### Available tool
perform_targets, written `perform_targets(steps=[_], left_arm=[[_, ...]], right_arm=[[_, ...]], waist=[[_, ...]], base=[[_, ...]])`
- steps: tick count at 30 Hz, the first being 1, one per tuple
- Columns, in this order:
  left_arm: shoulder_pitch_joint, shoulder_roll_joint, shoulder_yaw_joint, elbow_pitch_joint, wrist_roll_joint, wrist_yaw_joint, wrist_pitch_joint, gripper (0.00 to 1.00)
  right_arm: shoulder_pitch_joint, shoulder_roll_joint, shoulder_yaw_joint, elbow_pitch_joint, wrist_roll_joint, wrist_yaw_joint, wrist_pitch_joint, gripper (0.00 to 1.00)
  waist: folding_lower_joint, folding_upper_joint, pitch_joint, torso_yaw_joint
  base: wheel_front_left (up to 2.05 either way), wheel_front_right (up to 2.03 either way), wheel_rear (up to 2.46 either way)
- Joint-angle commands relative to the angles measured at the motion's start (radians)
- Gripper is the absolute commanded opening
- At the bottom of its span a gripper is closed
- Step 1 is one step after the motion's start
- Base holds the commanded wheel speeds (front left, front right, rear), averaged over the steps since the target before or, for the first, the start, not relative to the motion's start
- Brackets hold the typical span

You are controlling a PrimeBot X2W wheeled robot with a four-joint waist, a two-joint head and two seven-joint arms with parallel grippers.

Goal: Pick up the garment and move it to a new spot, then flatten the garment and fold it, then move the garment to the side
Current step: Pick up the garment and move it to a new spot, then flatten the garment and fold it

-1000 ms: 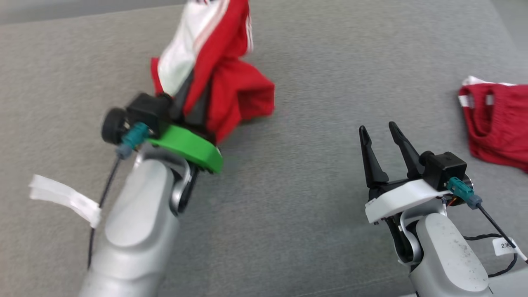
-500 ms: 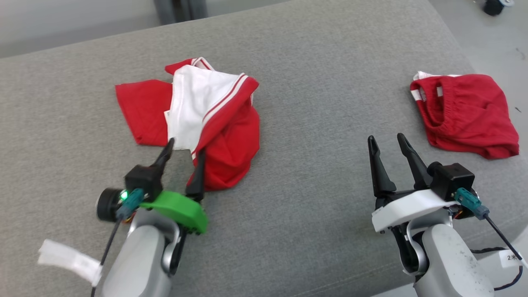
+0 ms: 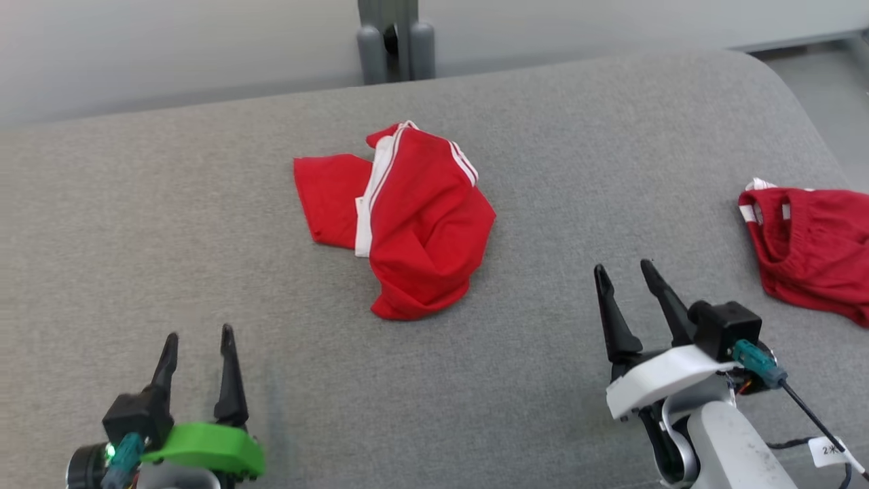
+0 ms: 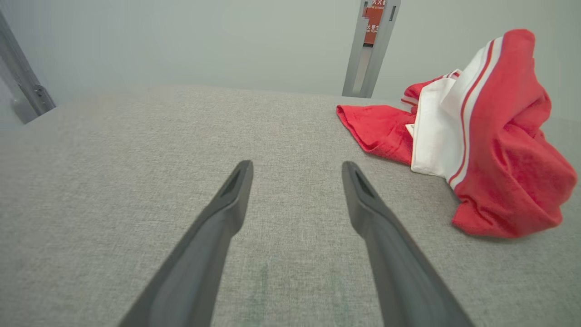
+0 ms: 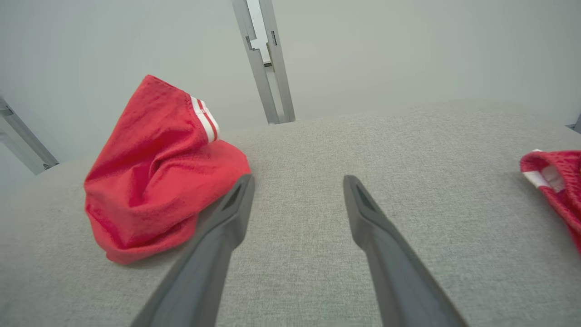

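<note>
A red garment with white panel and stripes lies crumpled in a heap on the grey padded surface, near its middle. It appears at the right of the left wrist view and at the left of the right wrist view. My left gripper is open at the lower left, well short of the garment, nothing between its fingers. Over at the lower right stands my right gripper, also open and empty, to the right of the garment.
A second red garment with a white waistband lies at the right edge of the surface, also at the right of the right wrist view. A grey metal post stands behind the far edge. The surface rounds off at the far right.
My left gripper has let go of the garment and drawn back toward me; the garment has settled into a heap. The head camera has shifted. The right gripper stays open.
</note>
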Motion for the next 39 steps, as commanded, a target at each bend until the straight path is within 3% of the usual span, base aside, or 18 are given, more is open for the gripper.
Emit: perform_targets(steps=[1, 12, 19, 23, 30, 39], left_arm=[[0.036, 0.0, 0.013, -0.018, 0.007, 0.006, 0.0, 1.0], [0.052, -0.003, -0.021, -0.021, -0.032, 0.018, 0.0, 1.0], [-0.026, -0.003, -0.113, -0.001, -0.072, 0.01, 0.0, 1.0], [-0.043, -0.003, -0.171, 0.011, -0.09, 0.016, 0.0, 1.0], [-0.073, -0.003, -0.239, 0.04, -0.136, 0.02, 0.0, 1.0], [-0.093, -0.003, -0.262, 0.023, -0.149, 0.03, 0.0, 1.0]], right_arm=[[0.02, -0.003, -0.001, 0.008, 0.016, -0.002, 0.0, 1.0], [0.006, -0.002, 0.033, 0.036, -0.013, -0.002, 0.0, 1.0], [-0.194, -0.002, 0.093, 0.076, -0.002, -0.002, 0.0, 1.0], [-0.359, -0.002, 0.133, 0.171, -0.009, -0.002, 0.008, 1.0], [-0.593, -0.05, 0.185, 0.344, 0.012, -0.002, 0.101, 1.0], [-0.674, -0.135, 0.29, 0.459, 0.157, -0.002, 0.268, 1.0]], waist=[[0.0, 0.0, -0.055, 0.048], [0.0, 0.0, -0.044, 0.082], [0.0, 0.0, 0.029, 0.182], [0.0, 0.0, 0.062, 0.247], [0.0, 0.0, 0.098, 0.33], [0.0, 0.0, 0.119, 0.365]], base=[[0.0, 0.0, 0.0], [0.0, 0.0, 0.0], [0.0, 0.0, 0.0], [0.0, 0.0, 0.0], [0.0, 0.0, 0.0], [0.0, 0.0, 0.0]])
